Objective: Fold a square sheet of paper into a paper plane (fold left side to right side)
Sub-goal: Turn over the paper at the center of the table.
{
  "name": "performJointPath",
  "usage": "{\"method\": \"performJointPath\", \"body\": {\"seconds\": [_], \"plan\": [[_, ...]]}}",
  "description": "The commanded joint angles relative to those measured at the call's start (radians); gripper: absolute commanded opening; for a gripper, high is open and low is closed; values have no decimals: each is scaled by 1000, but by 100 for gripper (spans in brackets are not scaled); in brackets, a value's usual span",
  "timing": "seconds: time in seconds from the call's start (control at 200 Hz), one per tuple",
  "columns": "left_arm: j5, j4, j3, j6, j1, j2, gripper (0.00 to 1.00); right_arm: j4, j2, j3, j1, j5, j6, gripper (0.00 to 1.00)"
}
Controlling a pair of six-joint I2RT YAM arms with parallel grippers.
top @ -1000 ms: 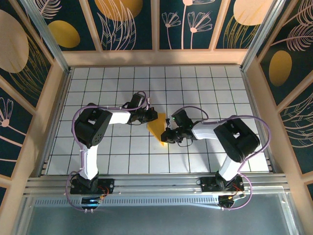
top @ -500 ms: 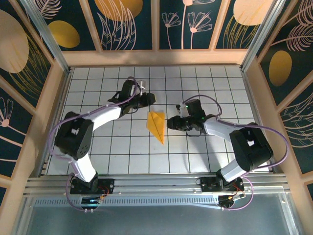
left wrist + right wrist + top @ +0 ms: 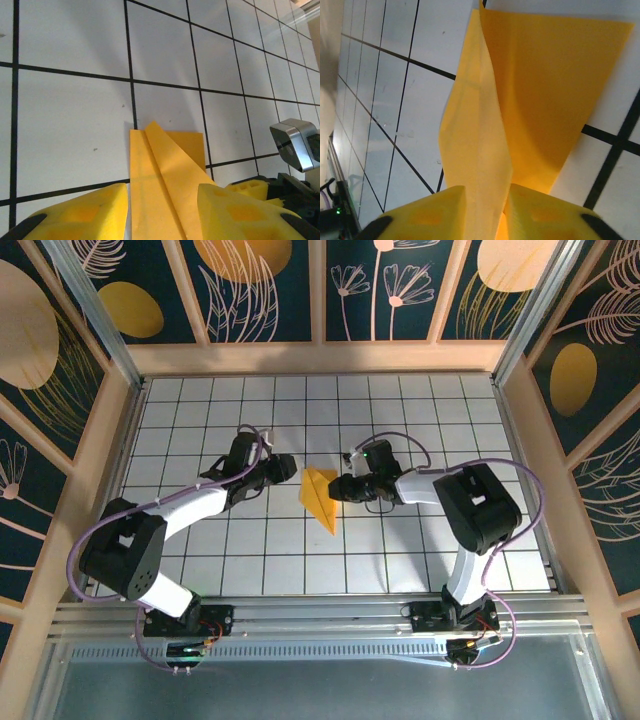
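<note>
The square sheet of paper (image 3: 318,494) lies folded into a narrow orange-yellow pointed shape at the middle of the tiled floor. It has a centre crease, and its point faces the near side. My left gripper (image 3: 288,468) sits clear of its upper left edge. In the left wrist view that gripper (image 3: 162,200) is open, fingers wide apart, with the paper (image 3: 165,165) flat on the floor between them. My right gripper (image 3: 338,488) is at the paper's right edge. In the right wrist view its jaws (image 3: 487,192) stand a little apart, astride a raised flap (image 3: 475,125) of the paper.
White tiled floor (image 3: 200,420) with black grid lines, boxed in by patterned walls (image 3: 80,440) on three sides. An aluminium rail (image 3: 320,615) runs along the near edge by the arm bases. The right gripper's finger (image 3: 247,186) shows in the left wrist view.
Both grippers left the paper, opened, then the right one came back to its edge. The left one now sits higher and further left; the right one's jaws have narrowed around the flap.
</note>
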Motion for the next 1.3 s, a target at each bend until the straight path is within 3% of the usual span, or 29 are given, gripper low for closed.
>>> {"method": "performJointPath", "body": {"seconds": [0.0,0.135,0.38,0.44,0.511,0.691,0.821,1.136,1.296], "plan": [[-37,18,1,-11,2,-51,42,51,4,16,7,-29,1,18],[-43,25,8,-20,5,-90,46,48,-9,6,-2,-26,-4,0],[-22,142,-51,-84,30,-242,65,82,-161,-10,-48,-7,-17,0],[21,187,-68,-94,43,-274,73,125,-215,-23,-74,-29,-2,0],[120,246,-71,-104,55,-289,74,197,-275,-41,-101,-83,23,0],[404,494,-73,-210,59,-246,70,414,-383,-73,-141,-232,153,0],[531,661,-66,-305,56,-185,64,550,-403,-78,-137,-311,264,0],[578,648,-16,-290,5,-95,56,647,-394,-69,-110,-352,340,0],[589,646,2,-284,-10,-70,44,681,-377,-69,-103,-360,366,0]]}}
